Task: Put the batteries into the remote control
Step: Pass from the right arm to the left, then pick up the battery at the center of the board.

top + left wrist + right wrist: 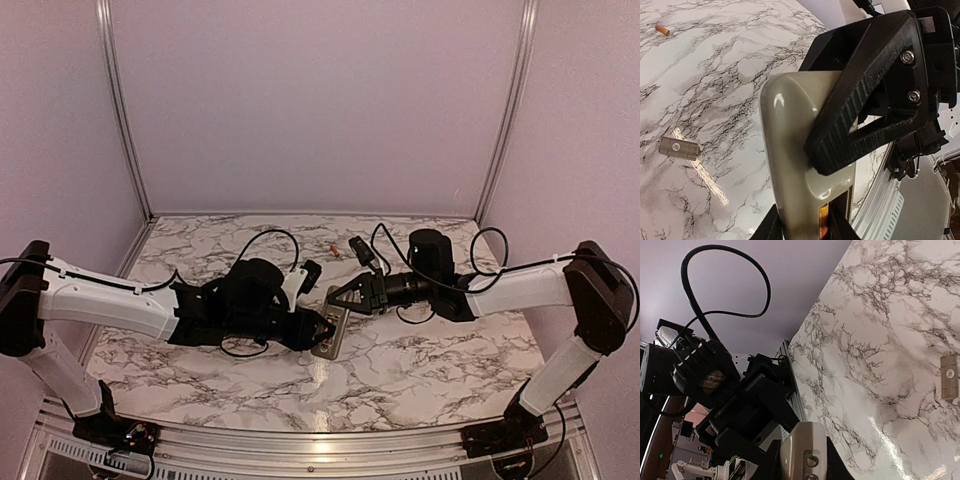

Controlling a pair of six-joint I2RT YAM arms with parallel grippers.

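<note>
A lab test cell is indicated: a marble-patterned table (400, 370) is boxed in by plain lilac panels (320, 100) and aluminium rails (120, 110), with robot arms (110, 300) mounted.

remote control (333, 340) mid-table, between left pincer (322, 330) and right pincer (345, 298); loose battery (333, 249) on table (420, 370) behind it

A small grey cover plate (679, 148) bearing a round mark lay flat on the grey-veined white marble table (715, 75). Pale lilac walls (320, 100) joined by aluminium posts (120, 110) enclosed the table.
</note>
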